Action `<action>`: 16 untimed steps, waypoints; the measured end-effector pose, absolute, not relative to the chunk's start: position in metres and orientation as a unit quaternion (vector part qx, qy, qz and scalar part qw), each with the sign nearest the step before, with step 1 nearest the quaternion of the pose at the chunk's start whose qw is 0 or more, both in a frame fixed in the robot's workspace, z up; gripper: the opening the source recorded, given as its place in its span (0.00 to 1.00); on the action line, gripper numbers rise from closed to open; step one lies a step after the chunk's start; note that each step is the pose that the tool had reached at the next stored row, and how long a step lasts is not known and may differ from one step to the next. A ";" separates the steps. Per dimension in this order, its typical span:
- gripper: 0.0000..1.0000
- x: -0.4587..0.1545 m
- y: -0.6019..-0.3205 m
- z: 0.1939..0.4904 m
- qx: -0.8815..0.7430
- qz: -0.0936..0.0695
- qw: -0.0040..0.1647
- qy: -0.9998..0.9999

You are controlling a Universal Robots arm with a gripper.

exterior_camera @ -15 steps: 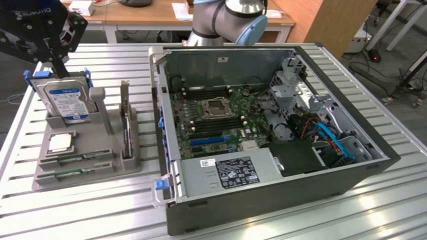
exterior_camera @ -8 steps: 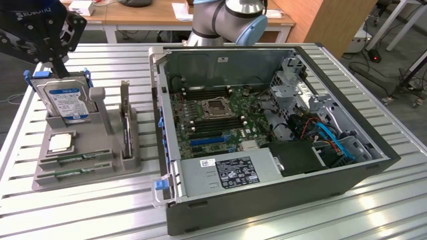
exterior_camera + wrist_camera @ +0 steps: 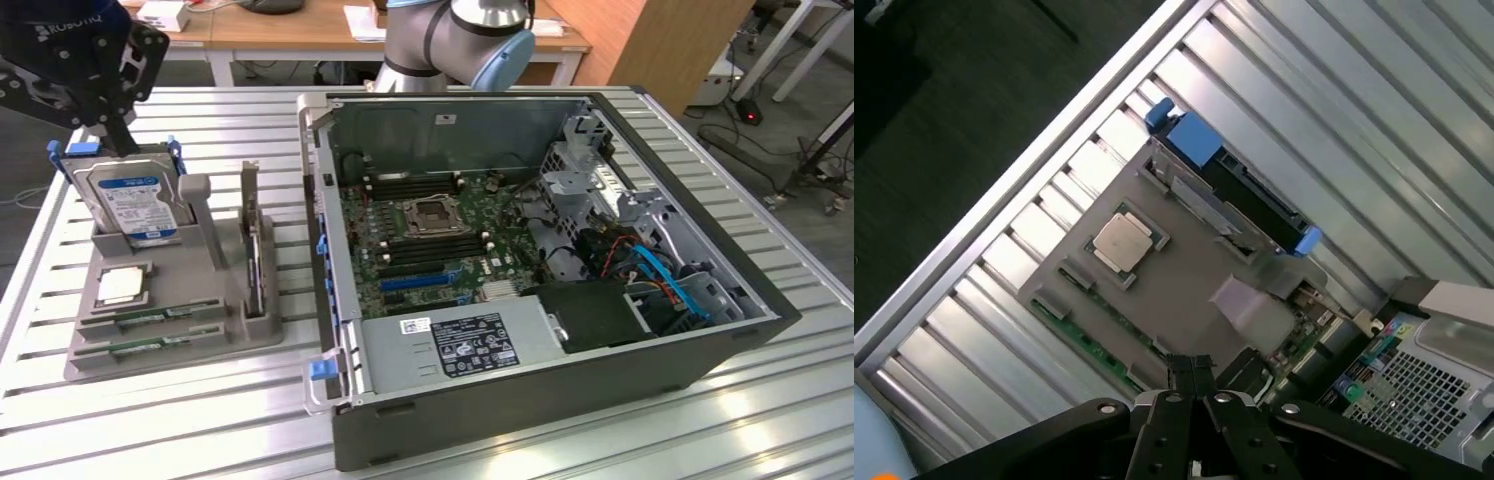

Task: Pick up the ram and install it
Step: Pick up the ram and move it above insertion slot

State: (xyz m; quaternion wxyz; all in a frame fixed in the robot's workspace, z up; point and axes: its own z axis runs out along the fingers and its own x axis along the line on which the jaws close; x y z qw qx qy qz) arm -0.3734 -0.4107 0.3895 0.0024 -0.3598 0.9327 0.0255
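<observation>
The gripper [image 3: 123, 143] hangs over the far end of the grey holder [image 3: 187, 335] on the slatted metal table [image 3: 561, 440], at the exterior view's left. It is close to the top edge of the hard drive [image 3: 134, 200], which stands upright in the holder with its blue label facing out. In the wrist view the gripper [image 3: 1191, 372] has its two dark fingers pressed together with nothing between them, so it is closed and empty. The ram [image 3: 150, 320] lies flat in a groove at the near end of the holder, just beside the square silver processor [image 3: 120, 286], well apart from the fingers (a second green stick [image 3: 144, 348] lies in the next groove, parallel to it). From the wrist the ram [image 3: 1094, 335] shows as a green strip along the holder's edge, past the processor [image 3: 1122, 242]. The open computer case [image 3: 694, 340] sits at the exterior view's right of the holder, motherboard [image 3: 427, 235] exposed.
</observation>
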 end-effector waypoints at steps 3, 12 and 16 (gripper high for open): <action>0.09 -0.373 -0.411 0.390 -0.378 0.025 0.002 0.925; 0.09 -0.373 -0.411 0.389 -0.431 0.025 0.000 0.902; 0.09 -0.373 -0.411 0.389 -0.452 0.025 -0.001 0.891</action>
